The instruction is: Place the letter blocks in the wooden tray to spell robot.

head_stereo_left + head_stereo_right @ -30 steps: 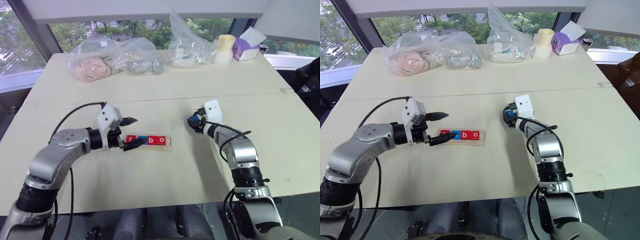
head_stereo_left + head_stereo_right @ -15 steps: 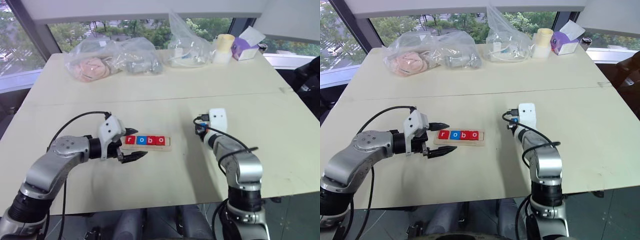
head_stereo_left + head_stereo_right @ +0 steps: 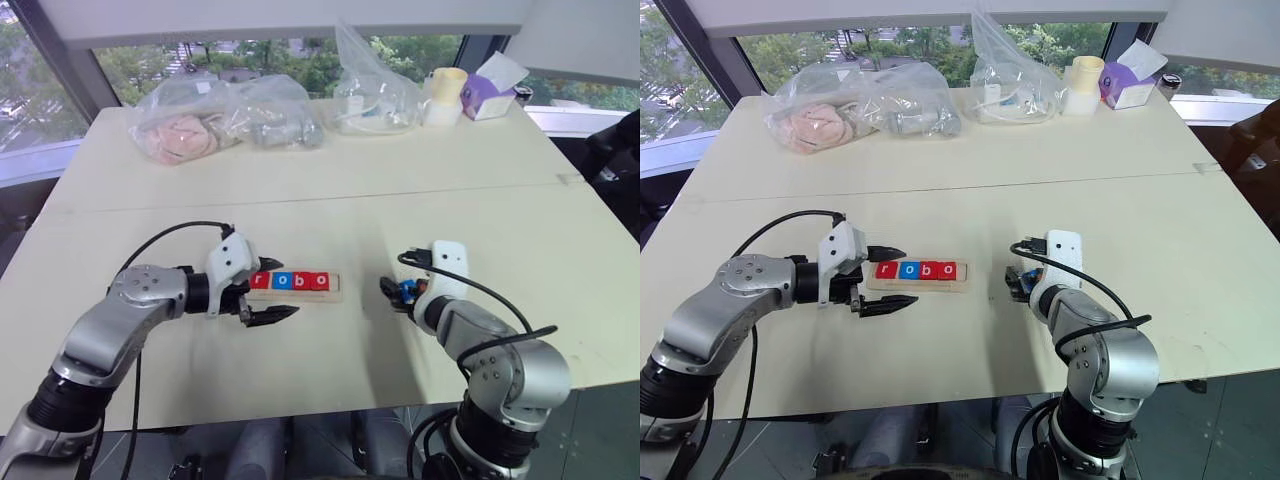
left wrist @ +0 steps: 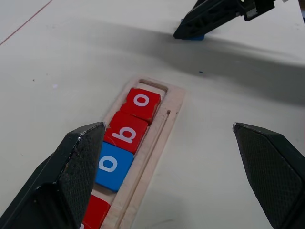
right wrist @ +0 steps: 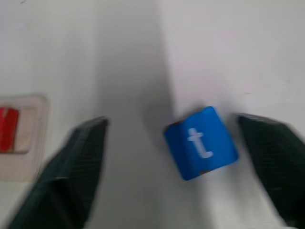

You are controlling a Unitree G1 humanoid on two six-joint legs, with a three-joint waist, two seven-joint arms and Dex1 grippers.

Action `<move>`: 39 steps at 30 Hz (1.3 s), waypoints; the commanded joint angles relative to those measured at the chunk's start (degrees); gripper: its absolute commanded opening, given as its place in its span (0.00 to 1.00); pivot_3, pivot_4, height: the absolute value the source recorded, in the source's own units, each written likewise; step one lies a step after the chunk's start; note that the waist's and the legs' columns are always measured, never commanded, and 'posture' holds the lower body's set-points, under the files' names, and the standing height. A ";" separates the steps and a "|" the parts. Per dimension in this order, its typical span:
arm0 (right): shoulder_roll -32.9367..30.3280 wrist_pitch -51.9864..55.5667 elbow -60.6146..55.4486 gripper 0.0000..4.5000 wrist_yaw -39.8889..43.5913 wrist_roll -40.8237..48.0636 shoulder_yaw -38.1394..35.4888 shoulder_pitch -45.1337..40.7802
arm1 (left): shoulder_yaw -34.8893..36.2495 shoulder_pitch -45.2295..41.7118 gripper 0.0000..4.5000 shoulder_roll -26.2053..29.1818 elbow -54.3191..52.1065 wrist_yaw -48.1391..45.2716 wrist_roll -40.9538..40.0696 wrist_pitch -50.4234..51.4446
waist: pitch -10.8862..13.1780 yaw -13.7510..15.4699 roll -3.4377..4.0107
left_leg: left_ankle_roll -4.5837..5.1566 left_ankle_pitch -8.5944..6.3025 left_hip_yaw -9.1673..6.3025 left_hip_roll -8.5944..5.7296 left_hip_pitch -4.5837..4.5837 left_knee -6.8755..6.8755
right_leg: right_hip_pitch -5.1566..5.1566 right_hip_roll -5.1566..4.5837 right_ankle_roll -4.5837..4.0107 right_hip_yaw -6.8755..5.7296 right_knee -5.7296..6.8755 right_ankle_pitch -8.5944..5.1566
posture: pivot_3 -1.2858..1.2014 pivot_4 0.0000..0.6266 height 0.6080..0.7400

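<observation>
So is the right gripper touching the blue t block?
Apart. The right wrist view shows the blue t block lying between open fingers, with table visible on both sides.

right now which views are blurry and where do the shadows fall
Right wrist view: smeared, the blue t block and tray edge soft. Left wrist view: crisp on the letter blocks, with a broad soft shadow on the table under the right hand. Eye views: sharp, with bright windows behind and a faint shadow beside the wooden tray.
</observation>
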 commanded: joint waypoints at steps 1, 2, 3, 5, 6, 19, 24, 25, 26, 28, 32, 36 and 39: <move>-9.92 -8.87 -0.45 0.99 6.99 3.39 0.08 -2.37 | 0.38 -1.50 1.00 0.47 -0.33 -1.26 0.20 -1.22 | 0.01 0.15 0.01 | 0.00 0.00 0.01 -0.01 -0.03 0.03 | 0.00 -0.02 0.00 0.00 0.00 0.00 | 0.52 0.24 1.00; -12.21 -12.13 0.65 0.99 9.77 4.94 -1.25 -2.72 | 0.64 -1.69 1.00 0.62 -0.19 -1.71 -0.07 -1.10 | 0.01 0.24 0.01 | 0.00 0.00 0.00 -0.04 -0.07 0.07 | 0.03 -0.04 0.01 -0.02 -0.06 0.00 | 0.52 0.24 1.00; -15.15 -15.41 1.90 0.99 13.15 6.56 -1.73 -2.44 | 1.04 -1.90 1.00 0.67 -0.17 -2.19 -0.74 -0.73 | 0.01 0.27 0.01 | 0.00 0.00 0.00 -0.05 -0.07 0.08 | 0.05 -0.05 0.02 -0.03 -0.11 0.00 | 0.52 0.24 1.00; -24.67 -26.54 4.81 0.99 23.45 8.68 -0.64 -0.12 | 2.09 -2.46 1.00 1.03 -0.58 -3.70 -2.93 0.62 | 0.01 0.26 0.00 | 0.00 0.00 -0.03 -0.04 -0.09 0.06 | 0.15 -0.04 0.03 -0.12 -0.32 0.01 | 0.52 0.24 1.00; -30.23 -33.12 6.29 0.99 30.61 9.77 0.00 1.86 | 2.54 -2.78 1.00 1.54 -0.94 -4.77 -4.09 1.46 | 0.01 0.26 0.00 | 0.01 -0.01 -0.02 -0.03 -0.11 0.02 | 0.17 -0.04 0.03 -0.14 -0.41 0.01 | 0.52 0.24 1.00; -54.63 -89.72 47.88 0.99 65.55 2.92 8.64 1.50 | 3.42 -2.34 1.00 6.20 -1.76 -8.89 -5.10 1.29 | 0.07 0.03 -0.09 | 0.19 -0.10 0.34 0.06 -0.05 0.15 | 0.30 0.02 0.09 -0.09 -0.47 0.03 | 0.52 0.24 1.00; -53.88 -99.69 56.84 0.99 69.28 -0.70 14.29 -3.11 | 4.15 -0.21 1.00 6.28 -3.94 -7.37 -5.61 2.02 | 0.08 0.31 -0.09 | 0.19 -0.10 0.34 0.04 -0.06 0.14 | 0.28 0.02 0.09 -0.07 -0.47 0.04 | 0.52 0.24 1.00; -53.52 -100.60 58.16 0.99 69.48 -0.74 14.76 -3.93 | 4.22 -0.03 1.00 6.33 -4.08 -7.24 -5.65 2.08 | 0.08 0.41 -0.10 | 0.18 -0.10 0.34 0.04 -0.06 0.14 | 0.28 0.01 0.10 -0.06 -0.47 0.04 | 0.52 0.24 1.00; -52.78 -101.67 60.19 0.99 70.10 -0.87 15.61 -5.51 | 4.43 0.33 1.00 6.46 -4.32 -7.01 -5.64 2.19 | 0.08 0.46 -0.10 | 0.18 -0.10 0.33 0.03 -0.06 0.15 | 0.29 0.01 0.10 -0.06 -0.46 0.04 | 0.52 0.24 1.00; -51.29 -103.40 63.94 0.99 71.10 -1.24 16.98 -8.56 | 4.79 1.00 1.00 6.74 -4.74 -6.64 -5.56 2.32 | 0.08 0.36 -0.10 | 0.16 -0.09 0.33 0.02 -0.05 0.19 | 0.30 0.01 0.10 -0.04 -0.44 0.06 | 0.52 0.24 1.00; -48.49 -105.07 71.68 0.69 77.15 -0.77 19.89 -15.39 | 5.54 2.56 1.00 7.38 -5.79 -5.74 -5.08 2.49 | 0.09 0.03 -0.11 | 0.15 -0.08 0.32 0.04 0.09 0.21 | 0.38 0.03 0.09 0.02 -0.40 0.11 | 0.52 0.24 1.00; -47.11 -107.49 76.87 0.25 80.98 -1.56 21.73 -18.85 | 5.66 3.60 1.00 7.78 -5.96 -5.49 -4.79 2.18 | 0.09 0.31 -0.10 | 0.15 -0.08 0.29 0.05 0.11 0.16 | 0.38 0.04 0.10 0.02 -0.40 0.11 | 0.52 0.24 1.00; -46.97 -107.67 77.45 0.25 81.94 -1.89 22.27 -19.79 | 5.81 3.92 1.00 8.08 -5.81 -5.45 -4.70 1.94 | 0.09 0.41 -0.11 | 0.14 -0.08 0.28 0.02 0.11 0.19 | 0.43 0.02 0.10 0.02 -0.42 0.11 | 0.52 0.24 1.00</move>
